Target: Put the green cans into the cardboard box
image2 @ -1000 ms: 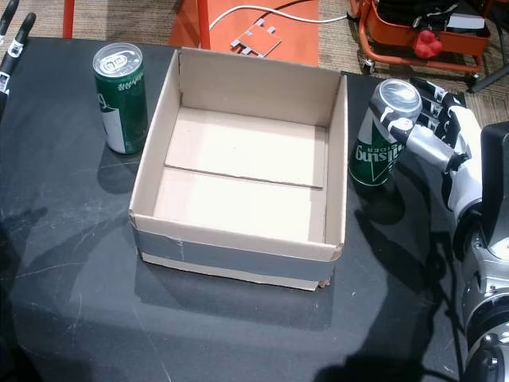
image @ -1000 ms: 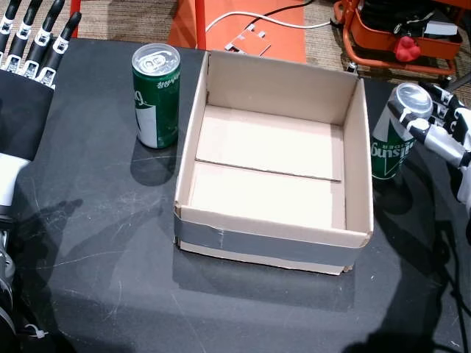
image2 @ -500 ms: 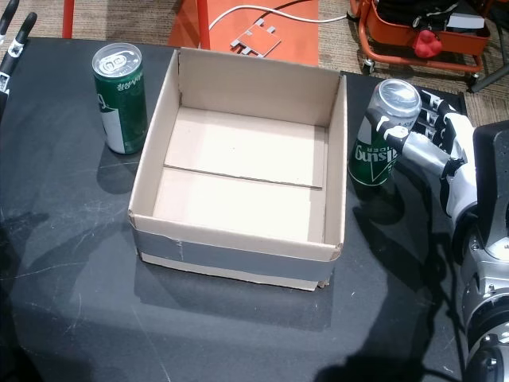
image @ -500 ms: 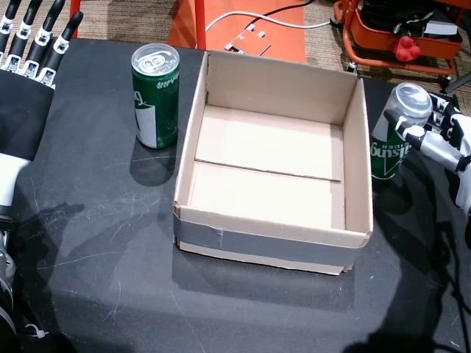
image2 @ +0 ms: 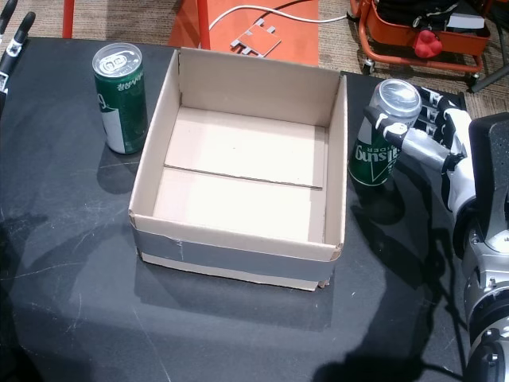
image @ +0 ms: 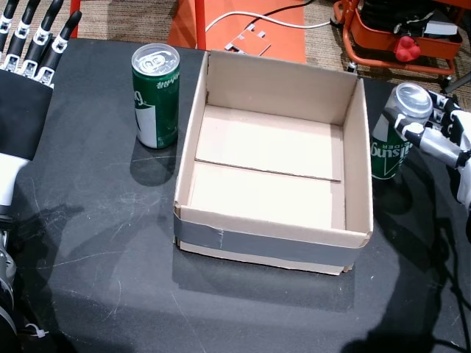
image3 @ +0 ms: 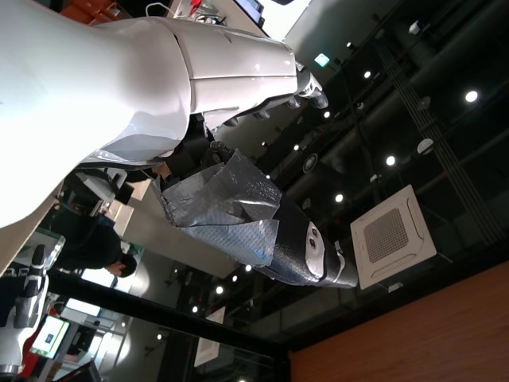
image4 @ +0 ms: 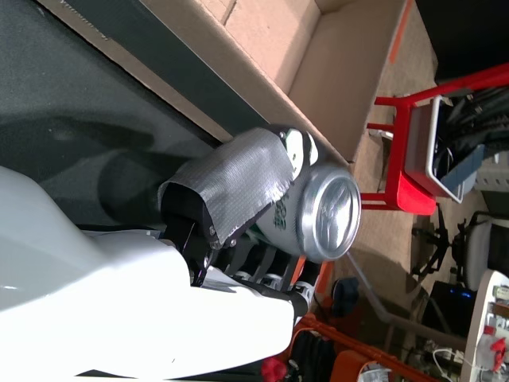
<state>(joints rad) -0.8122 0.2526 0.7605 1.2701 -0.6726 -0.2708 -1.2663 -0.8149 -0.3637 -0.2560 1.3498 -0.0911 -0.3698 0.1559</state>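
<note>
Green cans, two, both standing on the black table [image: 110, 243], the right one upside down, both outside the cardboard box [image: 272, 165]. Left can [image: 156, 95]: silver top with pull tab, green body, white patch and white lettering low on its side; stands just beside the box's left wall, apart from it. Right can [image: 396, 132]: plain silver bottom facing up, white script on green; stands close against the box's right wall, whose rim cuts off its lower left edge in a head view [image2: 383, 131].

Box: plain brown, open-topped, grey tape along the near outer wall, inside bare with a seam across the floor.

Right hand [image2: 433, 139] wraps the right can, thumb across the front below the rim, fingers [image2: 433, 103] behind. Right wrist view [image4: 262, 199]: a grey-taped pad pressed on the can's side; far fingers mostly hidden.

Left hand [image: 29, 40] at the far left table edge, fingers straight and slightly apart, nothing in it; partly cut off by the frame. Left wrist view shows only ceiling, white arm shell and a grey-taped part; a person dim at lower left.
</note>
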